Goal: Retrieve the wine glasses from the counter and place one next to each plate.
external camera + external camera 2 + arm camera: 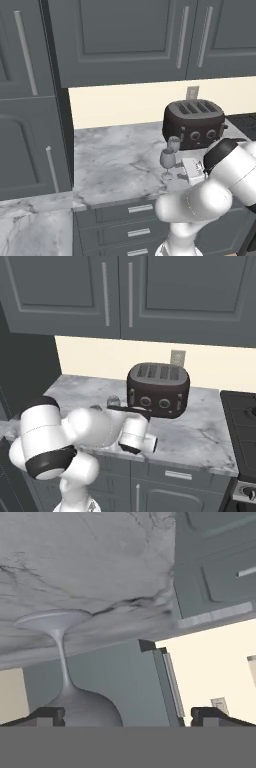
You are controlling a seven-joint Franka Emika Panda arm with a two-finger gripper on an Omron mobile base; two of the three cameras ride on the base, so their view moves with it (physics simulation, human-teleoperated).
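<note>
Your jaws stand spread wide with the nearer wine glass (pixel 75 677) just beyond their tips, off toward one finger; it stands on the tabletop (pixel 115 160) just before the toaster (pixel 194 122); centre on the bowl, close gently, lift straight up.

arm (pixel 200 200) folded low, end effector (pixel 127 714) wide apart

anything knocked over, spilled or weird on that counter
Nothing stands out. Both wine glasses stand upright on the marble counter, close together in front of the toaster, which sits a little out from the wall. No spill or breakage shows. The gripper has its jaws open beside one glass's bowl.
</note>
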